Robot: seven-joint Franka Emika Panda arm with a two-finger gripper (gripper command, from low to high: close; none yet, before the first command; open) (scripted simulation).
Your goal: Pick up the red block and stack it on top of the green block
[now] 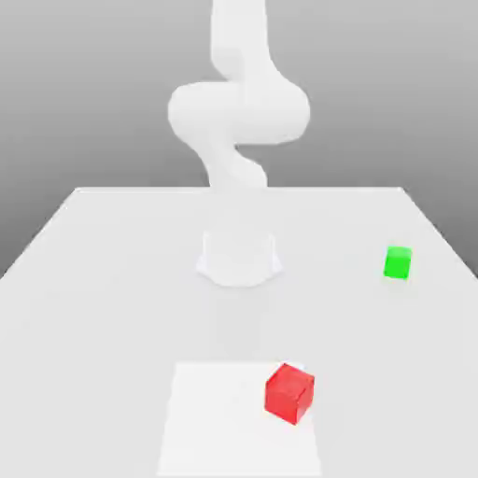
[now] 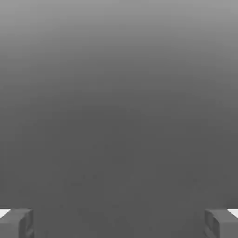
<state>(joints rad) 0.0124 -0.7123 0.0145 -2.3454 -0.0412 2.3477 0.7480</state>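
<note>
Here, the white table [image 1: 112,280] runs wide and bare, its far edge just behind the arm's base [image 1: 239,260] and its side edges slanting outward toward the viewer. A paler square patch [image 1: 215,420] lies at the near edge. The claw [image 2: 119,223] appears in the hand view as two grey fingertips [image 2: 16,223] set far apart at opposite corners, jaws wide, nothing between them and nothing touched; beyond them lies plain grey surface. The red block [image 1: 289,393] sits on the pale patch, near its corner toward the exterior view's right, turned slightly askew. The green block [image 1: 398,262] rests flat on the table farther back and nearer the right-hand edge, well apart from the red one. Neither block lies between the fingers. Open table surrounds both cubes on every side.
</note>
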